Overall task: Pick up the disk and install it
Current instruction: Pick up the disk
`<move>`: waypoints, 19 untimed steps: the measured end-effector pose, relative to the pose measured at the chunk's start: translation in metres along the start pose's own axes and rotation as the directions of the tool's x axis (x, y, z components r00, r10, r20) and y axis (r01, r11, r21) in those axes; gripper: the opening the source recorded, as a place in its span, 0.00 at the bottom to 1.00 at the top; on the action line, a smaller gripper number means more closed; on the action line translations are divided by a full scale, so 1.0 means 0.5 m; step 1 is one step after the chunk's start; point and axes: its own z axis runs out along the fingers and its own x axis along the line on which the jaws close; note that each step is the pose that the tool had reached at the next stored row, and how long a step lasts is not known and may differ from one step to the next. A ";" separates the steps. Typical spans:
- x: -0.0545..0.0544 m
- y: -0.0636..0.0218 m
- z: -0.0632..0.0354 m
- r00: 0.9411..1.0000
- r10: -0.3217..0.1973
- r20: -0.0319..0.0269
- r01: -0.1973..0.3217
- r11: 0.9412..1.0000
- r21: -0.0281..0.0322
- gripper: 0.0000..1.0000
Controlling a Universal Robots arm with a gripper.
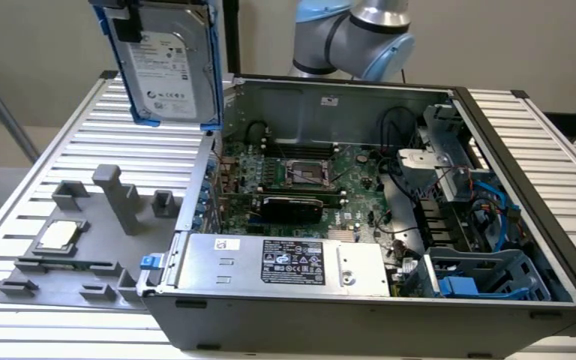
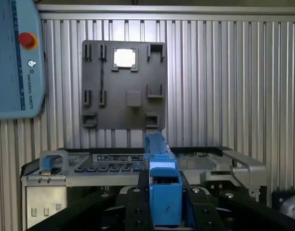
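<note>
The disk, a silver-grey hard drive with a white label in bright blue rails, hangs upright in the air above the table, at the exterior view's upper left and just outside the open computer case. My gripper holds it from its upper end. In the wrist view, the black fingers press on both sides of the disk's blue rail, so the gripper is shut on it. The case edge lies below the disk there.
A grey fixture plate with posts and a small silver chip lies on the slatted table at the exterior view's left. Inside the case are the motherboard, a power supply box and a blue-grey drive cage. A teach pendant rests on the table.
</note>
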 end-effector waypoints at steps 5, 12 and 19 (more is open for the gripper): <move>0.010 -0.046 -0.002 1.000 0.000 0.000 0.000 1.000 0.000 0.00; 0.026 -0.110 -0.005 1.000 0.000 0.000 0.000 1.000 0.000 0.00; 0.043 -0.173 -0.008 1.000 0.000 0.000 0.000 1.000 0.000 0.00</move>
